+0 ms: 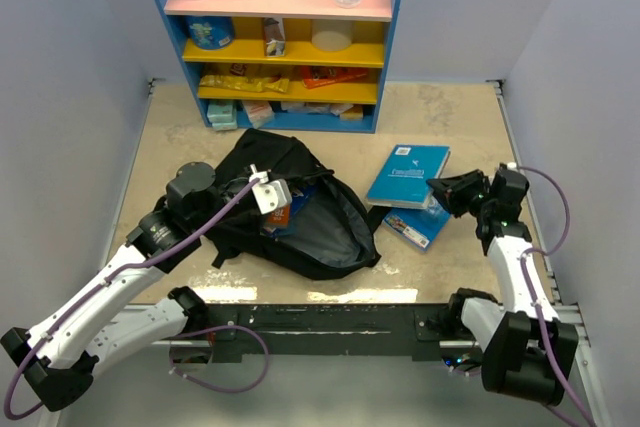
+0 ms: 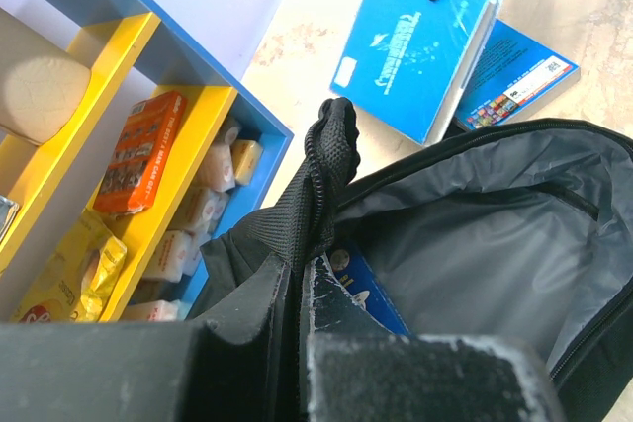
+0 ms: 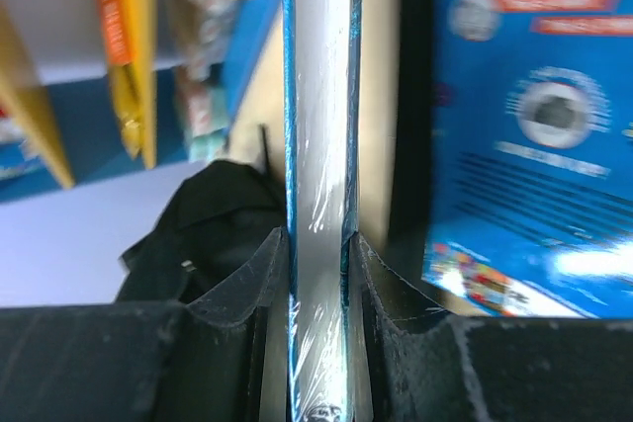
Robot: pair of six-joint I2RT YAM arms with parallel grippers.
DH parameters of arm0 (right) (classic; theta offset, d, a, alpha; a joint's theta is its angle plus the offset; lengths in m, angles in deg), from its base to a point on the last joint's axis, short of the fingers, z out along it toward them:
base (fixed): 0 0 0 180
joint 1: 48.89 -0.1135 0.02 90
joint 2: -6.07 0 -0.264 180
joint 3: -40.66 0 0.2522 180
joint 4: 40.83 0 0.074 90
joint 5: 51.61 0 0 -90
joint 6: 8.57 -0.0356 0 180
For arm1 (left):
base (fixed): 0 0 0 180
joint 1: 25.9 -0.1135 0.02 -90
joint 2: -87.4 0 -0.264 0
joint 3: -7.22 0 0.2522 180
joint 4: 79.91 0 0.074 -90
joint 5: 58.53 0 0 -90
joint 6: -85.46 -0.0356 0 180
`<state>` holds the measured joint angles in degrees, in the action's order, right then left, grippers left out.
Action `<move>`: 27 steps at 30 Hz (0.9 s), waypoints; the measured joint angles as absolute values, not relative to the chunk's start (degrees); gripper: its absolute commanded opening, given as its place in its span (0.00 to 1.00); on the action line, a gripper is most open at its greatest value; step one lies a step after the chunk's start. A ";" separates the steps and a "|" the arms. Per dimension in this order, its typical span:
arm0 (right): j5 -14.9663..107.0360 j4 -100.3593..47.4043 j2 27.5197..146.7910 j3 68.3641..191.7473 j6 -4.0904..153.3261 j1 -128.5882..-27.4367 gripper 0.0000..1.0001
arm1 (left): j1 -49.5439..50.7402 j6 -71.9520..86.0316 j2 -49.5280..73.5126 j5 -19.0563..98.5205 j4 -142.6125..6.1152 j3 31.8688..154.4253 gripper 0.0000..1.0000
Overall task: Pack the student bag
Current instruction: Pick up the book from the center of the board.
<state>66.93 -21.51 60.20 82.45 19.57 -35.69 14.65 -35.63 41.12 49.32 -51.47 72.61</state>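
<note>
The student bag lies open in the middle of the table, its grey lining showing. My left gripper is shut on the black webbing at the rim of the opening and holds it up. A blue book sits inside the bag beside the left gripper. To the bag's right, my right gripper is shut on the edge of a shrink-wrapped blue book, seen edge-on between the right gripper's jaws. Partly under it lies a second blue book.
A blue shelf unit with yellow and pink boards stands at the back, holding snack packets, a can and bottles. Grey walls close in the table on the left and right. The second book lies just in front of the held one.
</note>
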 measured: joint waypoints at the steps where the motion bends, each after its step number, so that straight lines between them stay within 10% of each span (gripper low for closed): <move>1: 67.26 -21.66 60.55 83.85 19.52 -36.44 0.00 | 14.65 -35.65 41.12 49.32 -51.47 72.61 0.00; 27: 77.99 -16.92 43.92 89.82 15.13 -48.37 0.00 | 14.65 -35.70 41.90 48.75 -53.24 70.76 0.00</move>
<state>77.99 -16.92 43.92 89.82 15.13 -48.37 14.65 -35.70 41.90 48.75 -53.24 70.76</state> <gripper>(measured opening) 0.253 0.053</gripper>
